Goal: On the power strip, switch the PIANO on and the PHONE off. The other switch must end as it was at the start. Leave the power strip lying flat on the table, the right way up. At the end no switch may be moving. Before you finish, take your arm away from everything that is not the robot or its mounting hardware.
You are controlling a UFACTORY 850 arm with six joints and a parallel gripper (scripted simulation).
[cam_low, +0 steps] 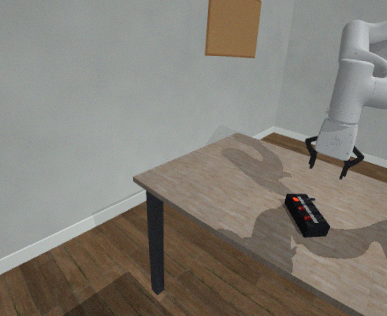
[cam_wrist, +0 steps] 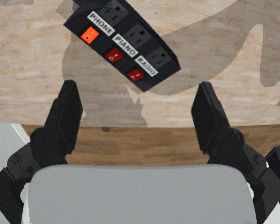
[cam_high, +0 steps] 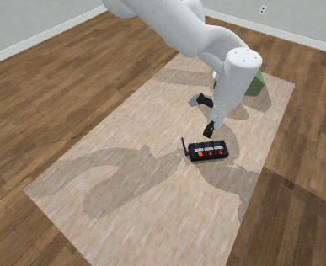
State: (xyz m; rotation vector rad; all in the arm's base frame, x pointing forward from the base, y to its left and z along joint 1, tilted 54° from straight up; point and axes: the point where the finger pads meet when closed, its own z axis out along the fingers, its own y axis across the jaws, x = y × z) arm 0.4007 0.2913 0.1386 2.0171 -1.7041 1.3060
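A black power strip [cam_wrist: 121,36] lies flat on the table, right way up, with three sockets labelled PHONE, PIANO and RADIO. The PHONE switch [cam_wrist: 90,35] glows bright orange. The PIANO switch [cam_wrist: 113,55] and the RADIO switch [cam_wrist: 135,75] are darker red. The strip also shows in the top view [cam_high: 208,150] and the exterior view [cam_low: 307,214]. My gripper [cam_wrist: 137,94] is open and empty, well above the table and off to the side of the strip near the table's edge. It shows in the exterior view [cam_low: 333,165] and the top view [cam_high: 206,114].
A green box [cam_high: 254,82] stands on the table behind the arm. A short black cord [cam_high: 182,144] sticks out of the strip's PHONE end. The table edge and the wooden floor show just under the fingers in the wrist view.
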